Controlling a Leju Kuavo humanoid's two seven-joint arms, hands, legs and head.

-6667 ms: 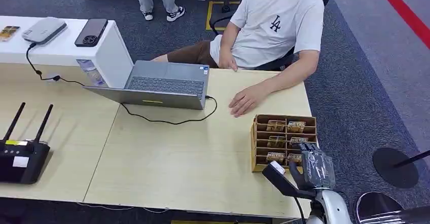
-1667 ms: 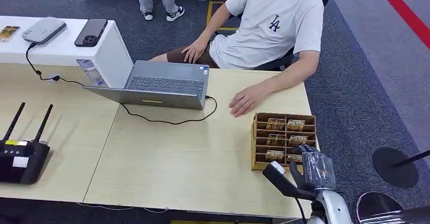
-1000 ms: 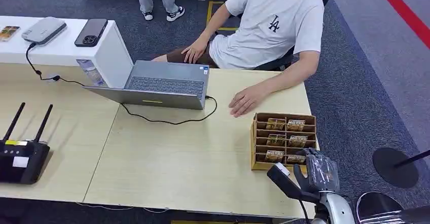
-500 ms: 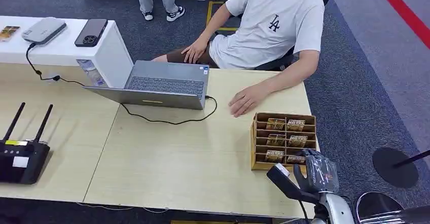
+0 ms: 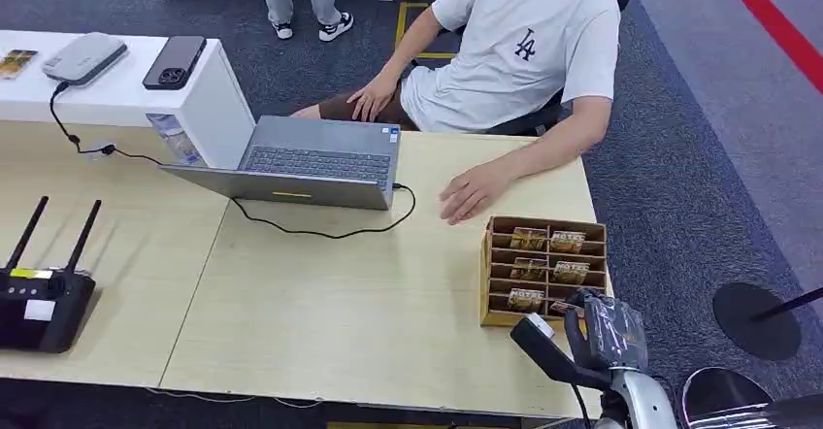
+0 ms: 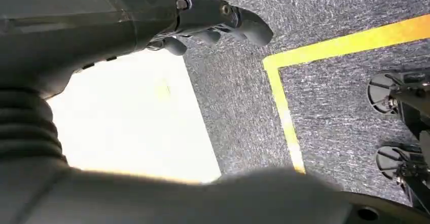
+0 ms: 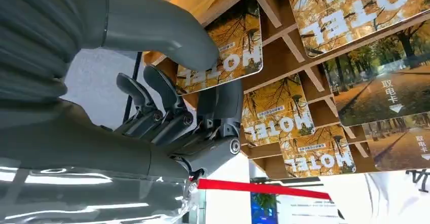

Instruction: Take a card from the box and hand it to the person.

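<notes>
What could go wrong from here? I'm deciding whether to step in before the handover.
The right hand pinches a card between thumb and fingers, still part-way in the box; pulled askew, it may catch on a wooden divider or slip free. Neighbouring cards sit close and could get dragged out. The box stands near the table edge.

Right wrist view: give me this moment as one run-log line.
right robot hand: thumb and fingers pinching card | card: nearest row of box | person's hand: resting on table, not reaching
</notes>
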